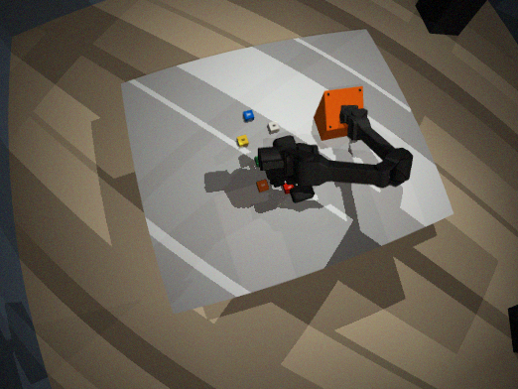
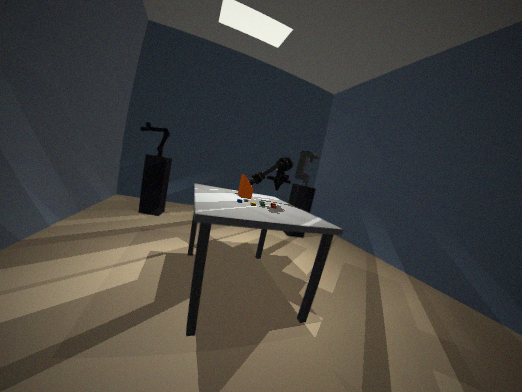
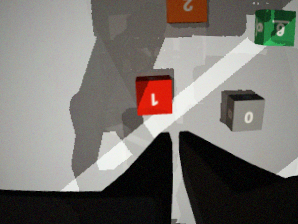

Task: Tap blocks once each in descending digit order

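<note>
My gripper [image 2: 278, 188] [image 3: 173, 141] is shut and empty, raised above the table. In the wrist view its tips show just below the red block [image 1: 288, 189] [image 3: 154, 96], printed 1. The orange block [image 1: 262, 186] [image 3: 187, 11], printed 2, lies beyond it. The green block [image 2: 262, 204] [image 3: 276, 29] shows an underlined 6. A grey block [image 3: 247, 115], printed 0, lies right of the tips and is hidden in the top view. The yellow block [image 1: 242, 140] [image 2: 253, 204], blue block [image 1: 248, 115] [image 2: 239, 201] and white block [image 1: 273, 127] have digits too small to read.
The orange slanted stand [image 1: 343, 106] [image 2: 244, 188] is by the arm's base. The arm [image 1: 349, 174] reaches across the table [image 1: 208, 268] [image 2: 215, 212] and hides part of it. Striped shadows cross the tabletop. Dark pedestals with other arms stand away from the table.
</note>
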Controlling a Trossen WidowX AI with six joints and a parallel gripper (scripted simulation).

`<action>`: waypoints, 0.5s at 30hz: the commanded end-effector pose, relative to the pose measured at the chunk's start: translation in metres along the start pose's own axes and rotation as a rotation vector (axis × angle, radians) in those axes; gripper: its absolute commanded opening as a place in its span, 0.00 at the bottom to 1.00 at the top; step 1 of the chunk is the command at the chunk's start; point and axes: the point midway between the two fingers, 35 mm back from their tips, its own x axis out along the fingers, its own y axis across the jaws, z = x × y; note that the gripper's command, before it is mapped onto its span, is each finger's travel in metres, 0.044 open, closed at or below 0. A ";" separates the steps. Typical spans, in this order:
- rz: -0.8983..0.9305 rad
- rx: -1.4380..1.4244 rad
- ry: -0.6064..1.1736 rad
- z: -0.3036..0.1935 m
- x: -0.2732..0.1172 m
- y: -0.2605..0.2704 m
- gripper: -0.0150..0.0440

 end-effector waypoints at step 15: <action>0.010 0.003 0.005 -0.025 0.084 0.003 0.29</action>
